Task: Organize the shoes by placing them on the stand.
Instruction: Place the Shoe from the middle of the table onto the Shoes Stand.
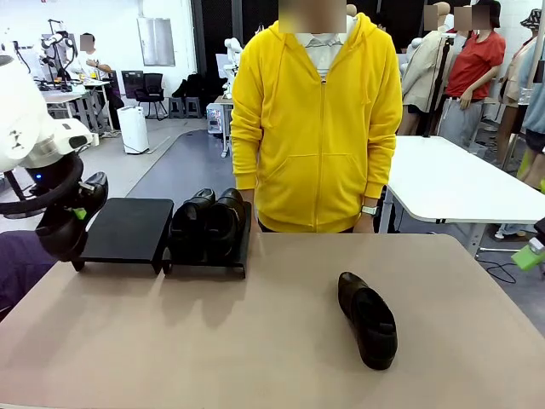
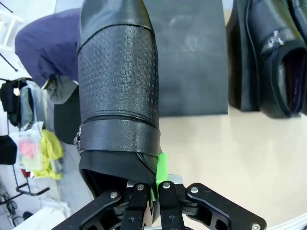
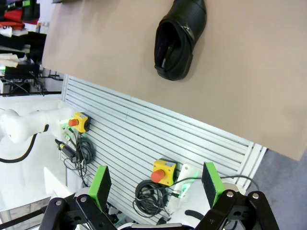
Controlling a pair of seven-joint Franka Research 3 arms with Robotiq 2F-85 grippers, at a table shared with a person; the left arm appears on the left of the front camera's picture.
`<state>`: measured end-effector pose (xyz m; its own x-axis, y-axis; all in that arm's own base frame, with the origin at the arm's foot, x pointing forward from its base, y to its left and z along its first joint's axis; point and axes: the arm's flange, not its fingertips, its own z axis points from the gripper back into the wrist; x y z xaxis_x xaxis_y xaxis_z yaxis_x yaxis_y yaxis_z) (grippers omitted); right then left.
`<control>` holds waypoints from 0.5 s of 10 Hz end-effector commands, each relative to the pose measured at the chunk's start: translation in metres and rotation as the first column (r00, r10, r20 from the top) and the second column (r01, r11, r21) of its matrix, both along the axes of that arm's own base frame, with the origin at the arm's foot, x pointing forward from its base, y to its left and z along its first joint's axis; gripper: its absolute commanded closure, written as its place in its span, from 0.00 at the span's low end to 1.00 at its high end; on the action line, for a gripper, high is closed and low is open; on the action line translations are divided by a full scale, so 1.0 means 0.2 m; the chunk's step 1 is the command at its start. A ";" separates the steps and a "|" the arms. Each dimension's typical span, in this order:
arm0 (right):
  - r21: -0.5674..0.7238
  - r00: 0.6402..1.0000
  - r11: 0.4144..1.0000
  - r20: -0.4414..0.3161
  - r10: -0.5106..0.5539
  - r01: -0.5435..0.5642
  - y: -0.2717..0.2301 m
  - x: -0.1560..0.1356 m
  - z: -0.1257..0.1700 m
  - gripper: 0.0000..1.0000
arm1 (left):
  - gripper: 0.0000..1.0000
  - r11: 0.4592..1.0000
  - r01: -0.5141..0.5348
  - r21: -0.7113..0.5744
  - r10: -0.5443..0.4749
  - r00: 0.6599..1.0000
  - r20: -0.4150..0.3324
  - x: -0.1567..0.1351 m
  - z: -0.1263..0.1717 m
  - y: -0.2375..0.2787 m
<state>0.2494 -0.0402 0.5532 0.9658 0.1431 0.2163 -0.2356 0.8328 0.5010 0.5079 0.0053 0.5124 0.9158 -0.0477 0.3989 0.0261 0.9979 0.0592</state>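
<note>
My left gripper (image 1: 78, 211) hangs at the table's left edge, shut on the heel rim of a black shoe (image 1: 61, 232). In the left wrist view the gripper (image 2: 157, 175) pinches that shoe (image 2: 117, 86) above the empty left stand platform (image 2: 192, 57). That platform (image 1: 128, 230) is bare. The right platform (image 1: 243, 256) carries two black shoes (image 1: 209, 223) side by side. Another shoe (image 1: 368, 319) lies on the table right of centre. My right gripper (image 3: 156, 184) is open and empty, high off the table's near edge, with that shoe (image 3: 180, 40) far ahead of it.
A person in a yellow hoodie (image 1: 317, 128) stands at the far side of the tan table (image 1: 255, 341), hands down. A white table (image 1: 460, 183) stands behind on the right. A purple cloth (image 1: 17, 264) lies at the left edge.
</note>
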 end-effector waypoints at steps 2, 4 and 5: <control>0.020 1.000 1.000 -0.003 -0.001 0.001 0.01 0.00 0.03 0.00 | 1.00 1.000 0.011 -0.011 -0.011 1.000 0.016 0.31 0.04 0.04; 0.020 1.000 1.000 -0.003 -0.001 0.001 0.01 0.00 0.03 0.00 | 1.00 0.996 0.089 0.002 -0.088 0.994 -0.060 0.44 0.00 0.03; 0.020 1.000 1.000 -0.003 -0.001 0.001 0.01 0.00 0.03 0.00 | 1.00 0.996 0.090 0.004 -0.089 0.995 -0.053 0.49 -0.02 0.02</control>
